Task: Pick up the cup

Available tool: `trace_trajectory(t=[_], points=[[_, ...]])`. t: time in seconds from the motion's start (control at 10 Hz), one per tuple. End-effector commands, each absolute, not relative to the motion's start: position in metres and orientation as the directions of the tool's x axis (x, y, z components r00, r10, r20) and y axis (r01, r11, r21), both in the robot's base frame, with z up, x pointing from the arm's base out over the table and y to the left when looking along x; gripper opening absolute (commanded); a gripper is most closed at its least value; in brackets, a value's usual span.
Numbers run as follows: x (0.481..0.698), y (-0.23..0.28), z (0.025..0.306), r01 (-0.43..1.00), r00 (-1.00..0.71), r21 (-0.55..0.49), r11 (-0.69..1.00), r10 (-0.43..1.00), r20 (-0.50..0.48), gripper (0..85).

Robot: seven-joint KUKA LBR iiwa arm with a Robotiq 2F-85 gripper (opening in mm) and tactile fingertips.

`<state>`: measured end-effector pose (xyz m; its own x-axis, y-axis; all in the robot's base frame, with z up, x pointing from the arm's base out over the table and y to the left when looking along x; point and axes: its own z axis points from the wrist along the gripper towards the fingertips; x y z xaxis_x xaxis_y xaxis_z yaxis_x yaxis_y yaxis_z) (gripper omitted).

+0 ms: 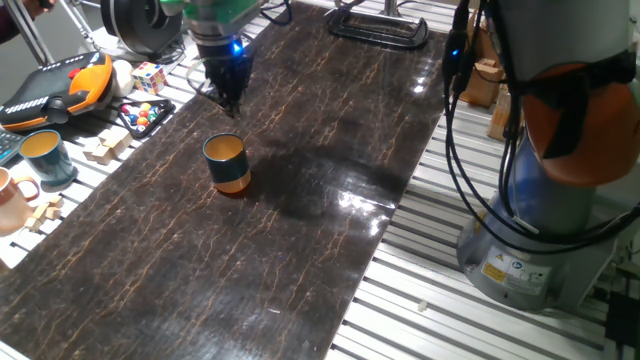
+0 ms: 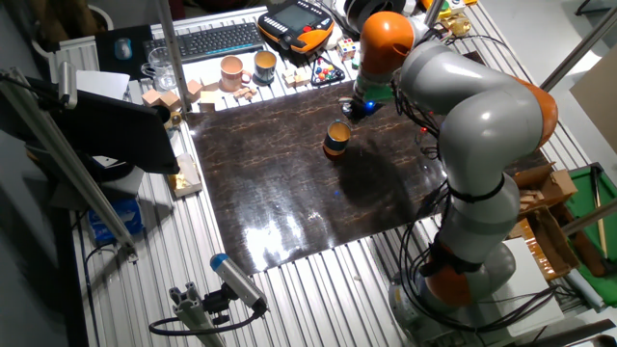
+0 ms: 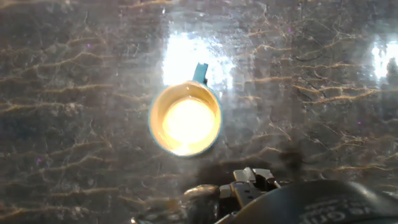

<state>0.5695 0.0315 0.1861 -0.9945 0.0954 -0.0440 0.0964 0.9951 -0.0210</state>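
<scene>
Dark marble-patterned tabletop (image 1: 180,280) on a ribbed aluminium bench (image 2: 318,299), with glare patches at centre right of one fixed view. Upper left of the other fixed view: black keyboard (image 2: 217,40), monitor (image 2: 106,135), wooden blocks (image 2: 159,99).

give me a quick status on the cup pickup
Gripper above and behind the cup, not touching, nothing held; jaws shut. Cup upright on the dark mat, a black frame at the far end. Nothing in the way.

Grey arm (image 2: 482,116) with orange joints, black cables, blue-lit end effector (image 1: 228,95)
</scene>
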Motion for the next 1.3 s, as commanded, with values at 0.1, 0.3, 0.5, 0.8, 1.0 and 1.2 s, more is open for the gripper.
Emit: trace_trajectory(t=[0.1, 0.3, 0.5, 0.8, 1.0, 1.2], points=[[0.571, 0.037, 0.189, 0.09, -0.995, -0.048, 0.995, 0.087, -0.051, 0.7], [0.574, 0.039, 0.187, 0.128, -0.99, -0.05, 0.991, 0.124, -0.066, 0.7], [0.576, 0.039, 0.184, 0.169, -0.984, -0.039, 0.985, 0.166, -0.065, 0.7], [0.583, 0.039, 0.174, 0.215, -0.975, 0.012, 0.976, 0.216, -0.056, 0.7], [0.591, 0.037, 0.16, 0.208, -0.977, 0.024, 0.978, 0.209, -0.038, 0.7], [0.595, 0.037, 0.151, 0.206, -0.978, 0.037, 0.978, 0.207, -0.007, 0.7]])
